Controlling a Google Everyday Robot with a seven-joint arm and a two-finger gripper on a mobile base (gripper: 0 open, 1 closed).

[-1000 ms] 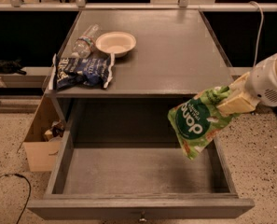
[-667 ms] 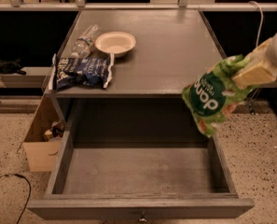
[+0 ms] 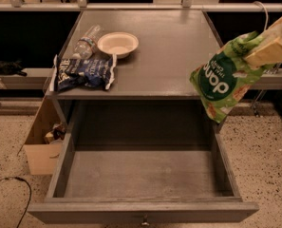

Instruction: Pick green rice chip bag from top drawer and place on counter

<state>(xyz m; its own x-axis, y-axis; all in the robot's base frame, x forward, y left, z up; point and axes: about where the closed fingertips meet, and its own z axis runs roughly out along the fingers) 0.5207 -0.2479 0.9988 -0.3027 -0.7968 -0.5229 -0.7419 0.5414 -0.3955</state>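
Note:
The green rice chip bag (image 3: 222, 80) hangs in the air at the right, upside down, level with the counter's right front corner. My gripper (image 3: 263, 52) comes in from the right edge and is shut on the bag's upper end. The top drawer (image 3: 140, 175) is pulled fully out below, its grey bottom bare. The counter (image 3: 178, 51) stretches behind and left of the bag.
On the counter's left side lie a dark blue and white snack bag (image 3: 83, 74), a clear plastic bottle (image 3: 86, 42) and a white bowl (image 3: 117, 44). A cardboard box (image 3: 43, 139) stands on the floor left of the drawer.
The gripper has lifted the green bag up and to the right, from over the drawer's right side to counter height.

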